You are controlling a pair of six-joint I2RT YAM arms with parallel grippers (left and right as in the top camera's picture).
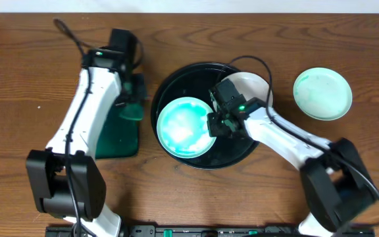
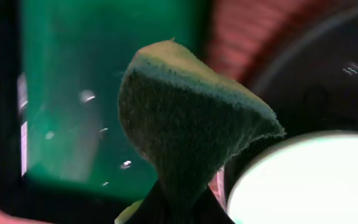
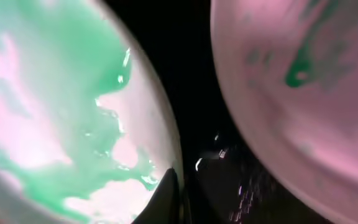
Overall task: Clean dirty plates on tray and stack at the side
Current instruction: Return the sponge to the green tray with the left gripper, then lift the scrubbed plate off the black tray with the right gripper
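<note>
At nine o'clock of the black tray [image 1: 202, 163], the left gripper [image 1: 134, 99] pinches a green sponge [image 2: 185, 130] above the green tray [image 1: 114, 141], clear of every plate. On the black tray the smeared plate [image 1: 183, 125] lies at eight o'clock, with the right gripper [image 1: 211, 124] at its rim, jaws pressed together, and a second plate [image 1: 256, 83] lies at one o'clock. The third plate [image 1: 322, 93], out on the table [image 1: 18, 79] at three o'clock, is still smeared green, so I judge three cleanings and the stacking remain.

Overhead, the right arm [image 1: 278, 131] covers most of the far plate [image 1: 256, 82] at the tray's [image 1: 226, 157] far right edge, and the left arm [image 1: 87, 105] hides part of the green tray [image 1: 118, 143]. At the left wrist the sponge's [image 2: 185, 124] pinched end runs off the bottom edge, and everything behind it is blurred. At the right wrist both plates are cropped, and whether the right fingertip [image 3: 165, 196] touches the smeared plate [image 3: 61, 112] cannot be told
</note>
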